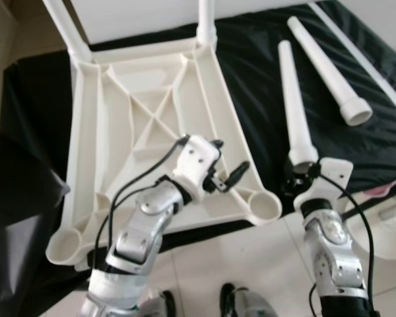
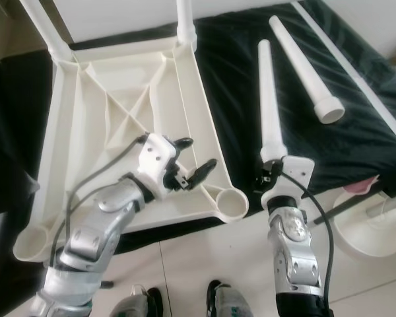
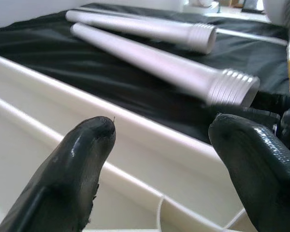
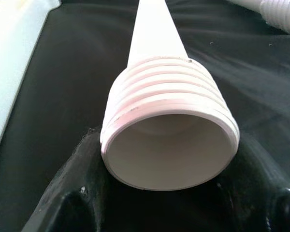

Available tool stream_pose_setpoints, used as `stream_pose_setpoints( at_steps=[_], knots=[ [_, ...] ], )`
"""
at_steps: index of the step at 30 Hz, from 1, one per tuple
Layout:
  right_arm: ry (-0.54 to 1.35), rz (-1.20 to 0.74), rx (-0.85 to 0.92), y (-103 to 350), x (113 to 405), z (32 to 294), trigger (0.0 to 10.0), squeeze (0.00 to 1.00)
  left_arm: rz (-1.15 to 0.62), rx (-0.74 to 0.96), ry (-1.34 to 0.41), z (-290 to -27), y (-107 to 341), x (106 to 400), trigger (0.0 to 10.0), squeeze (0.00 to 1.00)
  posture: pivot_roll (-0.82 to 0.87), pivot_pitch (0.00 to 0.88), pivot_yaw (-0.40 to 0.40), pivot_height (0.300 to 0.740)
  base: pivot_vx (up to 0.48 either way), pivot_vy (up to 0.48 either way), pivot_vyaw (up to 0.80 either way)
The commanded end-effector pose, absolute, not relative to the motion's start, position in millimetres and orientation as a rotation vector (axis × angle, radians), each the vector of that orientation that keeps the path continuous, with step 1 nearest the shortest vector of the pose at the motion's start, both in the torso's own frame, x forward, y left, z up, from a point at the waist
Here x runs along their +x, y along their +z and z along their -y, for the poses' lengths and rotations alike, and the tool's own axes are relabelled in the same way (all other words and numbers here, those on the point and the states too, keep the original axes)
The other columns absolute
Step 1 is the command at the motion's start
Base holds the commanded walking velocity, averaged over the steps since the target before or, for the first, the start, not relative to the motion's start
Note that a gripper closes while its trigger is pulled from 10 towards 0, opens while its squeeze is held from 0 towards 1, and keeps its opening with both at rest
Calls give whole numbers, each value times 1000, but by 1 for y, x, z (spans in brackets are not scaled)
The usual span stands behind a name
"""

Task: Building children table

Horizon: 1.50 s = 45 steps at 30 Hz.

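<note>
Now – left pincer (image 1: 226,160) open over tabletop (image 1: 138,112) | right pincer (image 1: 302,177) gripping leg (image 1: 294,105) – second leg (image 1: 323,66) beside.

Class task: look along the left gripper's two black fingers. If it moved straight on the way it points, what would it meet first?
Most likely the raised side rim of the upturned white tabletop, just ahead of the open left gripper. Beyond it lie the black cloth and the nearer loose leg; depth is uncertain.

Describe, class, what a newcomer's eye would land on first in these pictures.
A white table top lies upside down on a black cloth, two legs fitted at its far corners. Right of it lie two loose legs; the right gripper is at the threaded end of the nearer leg. The open left gripper hovers over the frame's near right corner.
</note>
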State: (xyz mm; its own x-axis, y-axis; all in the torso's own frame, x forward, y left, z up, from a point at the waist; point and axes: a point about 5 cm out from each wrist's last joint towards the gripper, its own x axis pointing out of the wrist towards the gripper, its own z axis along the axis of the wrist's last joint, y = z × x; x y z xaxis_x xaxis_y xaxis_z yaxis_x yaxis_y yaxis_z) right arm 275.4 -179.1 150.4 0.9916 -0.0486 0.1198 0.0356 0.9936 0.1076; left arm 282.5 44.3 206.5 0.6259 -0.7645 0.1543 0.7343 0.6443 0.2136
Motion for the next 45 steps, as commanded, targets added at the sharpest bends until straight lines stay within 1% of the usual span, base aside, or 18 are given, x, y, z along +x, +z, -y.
stream_pose_setpoints(
  at_steps=[1,4,6,10,12,14,16,18,19,20,25,34,35,38,40,41,43,45],
  knots=[
    [10,43,127,135,270,169,10000,0,253,135,-929,-44,208,279,10000,0,-44,150,29,740,0,0,0],
    [36,34,125,135,265,165,10000,0,268,140,-950,-43,211,277,10000,0,-43,143,26,740,0,0,0],
    [81,21,116,136,253,158,10000,0,297,144,-970,-40,218,275,10000,0,-35,128,12,740,0,0,0],
    [101,25,107,138,243,157,10000,0,310,146,-970,-39,220,275,10000,0,-34,125,9,740,0,0,0],
    [114,25,93,140,231,159,10000,0,315,144,-966,-38,220,274,10000,0,-36,122,3,740,0,0,0],
    [114,25,93,140,231,159,10000,0,315,144,-966,-38,220,274,10000,0,-36,122,3,740,0,0,0],
    [126,14,81,139,221,164,10000,0,316,140,-959,-38,219,274,10000,0,-44,121,4,740,0,0,0],
    [124,5,80,139,218,168,10000,0,316,138,-957,-38,219,274,10000,0,-49,123,8,740,0,0,0],
    [118,1,78,138,217,171,10000,43,315,137,-956,-38,218,275,10000,0,-49,123,8,740,0,0,0],
    [109,0,86,139,218,176,10000,1000,313,137,-955,-38,218,275,10000,0,-52,120,8,740,0,0,0],
    [83,25,68,147,226,188,10000,1000,310,142,-954,-39,217,277,10000,0,-59,114,14,740,0,0,0],
    [44,21,70,148,229,195,10000,1000,312,146,-961,-38,217,277,10000,0,-52,100,20,740,0,0,0],
    [33,63,90,158,239,197,10000,0,313,151,-965,-38,217,277,10000,0,-48,91,23,740,0,0,0],
    [31,79,93,162,243,198,10000,0,313,151,-967,-38,217,277,10000,0,-48,91,23,740,0,0,0],
    [30,101,97,173,260,200,10000,0,303,142,-984,-37,217,277,10000,0,-47,85,31,740,0,0,0],
    [30,101,97,173,260,200,10000,0,303,142,-984,-37,217,277,10000,0,-47,85,31,740,0,0,0],
    [34,93,100,182,277,201,10000,0,300,132,-1003,-35,219,275,10000,0,-41,78,29,740,0,0,0],
    [45,101,122,189,286,201,10000,0,304,134,-1025,-34,219,272,10000,0,-37,73,28,740,0,0,0]
  ],
)
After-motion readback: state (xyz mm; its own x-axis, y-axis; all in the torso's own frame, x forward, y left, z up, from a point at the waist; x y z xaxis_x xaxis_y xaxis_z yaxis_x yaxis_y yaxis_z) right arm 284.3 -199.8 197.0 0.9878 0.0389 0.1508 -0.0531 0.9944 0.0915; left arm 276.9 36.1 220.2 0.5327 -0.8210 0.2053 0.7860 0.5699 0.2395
